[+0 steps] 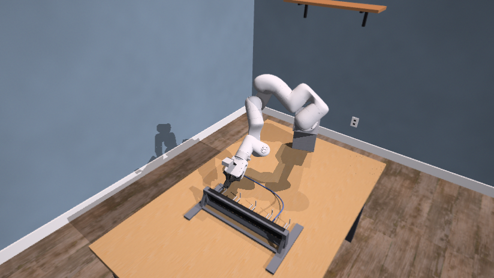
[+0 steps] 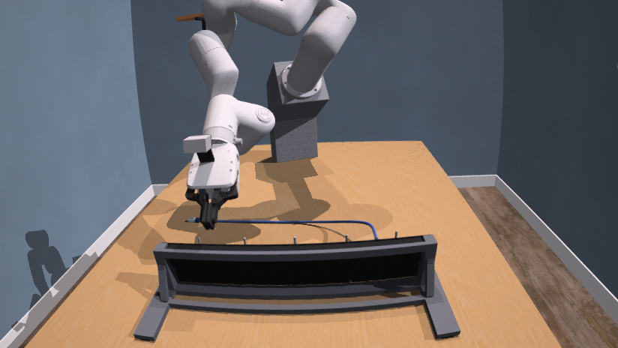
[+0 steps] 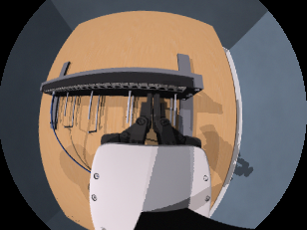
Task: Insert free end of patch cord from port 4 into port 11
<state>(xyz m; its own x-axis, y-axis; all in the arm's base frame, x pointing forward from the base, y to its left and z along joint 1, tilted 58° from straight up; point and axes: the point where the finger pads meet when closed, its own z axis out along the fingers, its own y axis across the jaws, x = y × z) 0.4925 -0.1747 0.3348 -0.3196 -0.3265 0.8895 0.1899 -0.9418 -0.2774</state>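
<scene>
One rack (image 1: pixel 241 210) (image 2: pixel 294 250) (image 3: pixel 125 76) stands toward the counter's front edge. The blue cord (image 1: pixel 281 200) (image 2: pixel 302 222) (image 3: pixel 64 148) arcs behind it, its free plug (image 2: pixel 192 220) toward the left edge. My hand (image 1: pixel 226 186) (image 2: pixel 208 225) (image 3: pixel 153 101) is closed, empty. Grasping is in hand, I judge: next, open, then align above that plug.

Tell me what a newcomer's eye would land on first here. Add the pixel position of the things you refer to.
First, the big white arm (image 1: pixel 255 118) (image 2: pixel 222 71), bent over the table (image 1: pixel 155 241) (image 2: pixel 367 185) (image 3: pixel 145 39) from its grey pedestal (image 1: pixel 304 141) (image 2: pixel 295 138). Next, the long dark rack (image 1: pixel 241 230) (image 2: pixel 298 306) (image 3: pixel 198 83) standing across the table, and the blue cord (image 1: pixel 280 196) (image 2: pixel 302 222) (image 3: pixel 64 150) curving behind it in the exterior view.
</scene>
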